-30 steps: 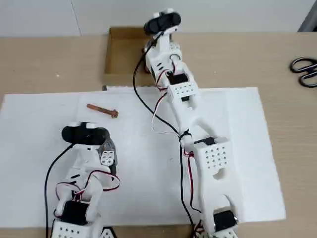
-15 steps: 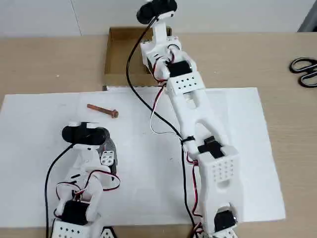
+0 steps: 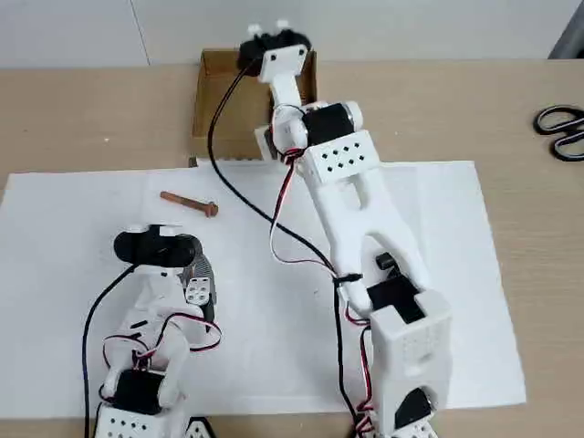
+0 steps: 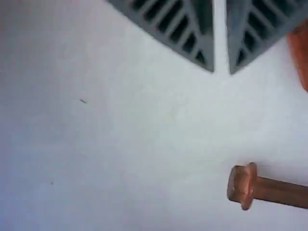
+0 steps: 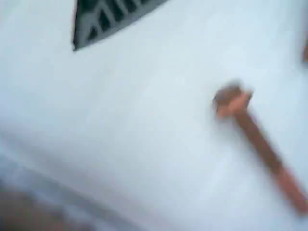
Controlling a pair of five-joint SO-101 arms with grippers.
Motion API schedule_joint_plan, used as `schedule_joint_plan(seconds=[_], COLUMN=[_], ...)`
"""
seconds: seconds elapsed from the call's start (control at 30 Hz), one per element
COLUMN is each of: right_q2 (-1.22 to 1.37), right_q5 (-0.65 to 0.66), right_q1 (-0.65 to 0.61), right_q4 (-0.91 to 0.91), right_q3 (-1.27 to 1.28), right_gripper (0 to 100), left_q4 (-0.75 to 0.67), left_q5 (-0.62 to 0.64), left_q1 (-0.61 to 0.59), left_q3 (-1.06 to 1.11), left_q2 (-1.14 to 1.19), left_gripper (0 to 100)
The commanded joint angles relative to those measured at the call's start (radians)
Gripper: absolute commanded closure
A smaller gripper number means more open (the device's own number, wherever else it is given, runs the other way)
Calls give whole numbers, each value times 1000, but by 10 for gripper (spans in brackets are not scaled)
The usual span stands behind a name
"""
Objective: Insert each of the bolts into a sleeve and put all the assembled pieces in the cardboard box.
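A copper-coloured bolt [image 3: 189,203] lies on the white sheet [image 3: 438,210], its head toward the right. The left wrist view shows the bolt's head [image 4: 243,185] a short way beyond my left gripper [image 4: 220,67]. That gripper is low over the sheet, its grey tips nearly together with nothing between them. My right arm [image 3: 342,173] stretches out to the cardboard box [image 3: 224,146] at the far edge, and its wrist hangs over the box's near right corner. In the right wrist view, one grey finger [image 5: 101,19] and the blurred bolt [image 5: 260,139] show over the sheet.
Black scissors [image 3: 561,128] lie on the wooden table at the far right. An orange-brown shape [image 4: 301,57] sits at the edge of the left wrist view. Black and red cables trail from the right arm across the sheet.
My right arm has swung left, and its wrist camera has moved from the box's right wall toward the box's middle. The left arm and the bolt have not moved.
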Motion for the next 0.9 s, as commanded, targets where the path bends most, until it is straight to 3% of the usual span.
schedule_joint_plan(seconds=[0.0,0.1,0.37,0.87], right_q2=[-90,-113,-202,-693], right_q5=[2,2,2,0], right_q1=[-22,-50,-58,-15], right_q4=[177,272,283,257], right_q3=[-48,-41,12,776], right_gripper=[843,843,843,843], left_q4=[9,9,9,9], left_q5=[9,9,9,9], left_q1=[-3,-3,-3,-3], left_q3=[-5,-5,-5,-5], left_q2=[-12,-12,-12,-12], left_gripper=[994,994,994,994])
